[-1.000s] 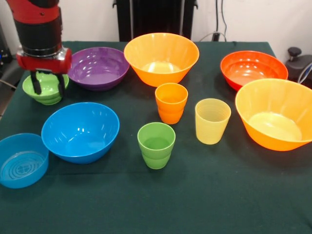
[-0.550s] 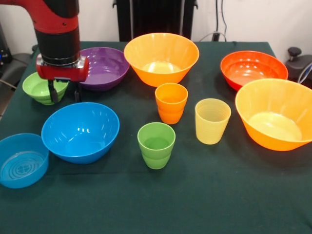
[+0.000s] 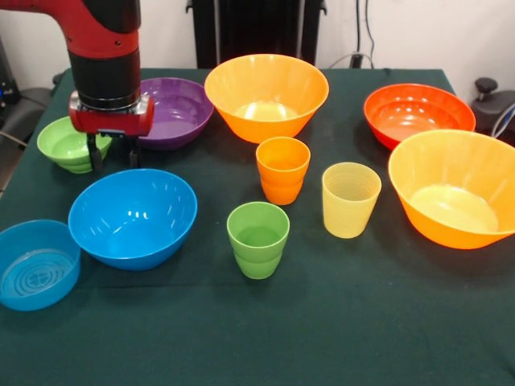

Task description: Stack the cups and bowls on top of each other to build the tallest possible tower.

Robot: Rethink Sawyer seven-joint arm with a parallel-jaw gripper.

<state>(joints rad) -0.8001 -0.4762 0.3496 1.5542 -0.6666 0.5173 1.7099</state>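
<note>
Pincer (image 3: 113, 152): open and empty, just beside the small green bowl (image 3: 71, 145)
Cups: green cup (image 3: 257, 239), orange cup (image 3: 282, 169), yellow cup (image 3: 350, 199) standing apart mid-table (image 3: 338, 322)
Tower: nothing stacked

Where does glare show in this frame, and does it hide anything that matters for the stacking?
Front view: bright highlights sit inside the near big orange bowl, the far big orange bowl and the medium blue bowl, though their rims stay clear. The green cup and the gripper over the cloth show without glare, and the gripper's fingers are apart with nothing between them.
</note>
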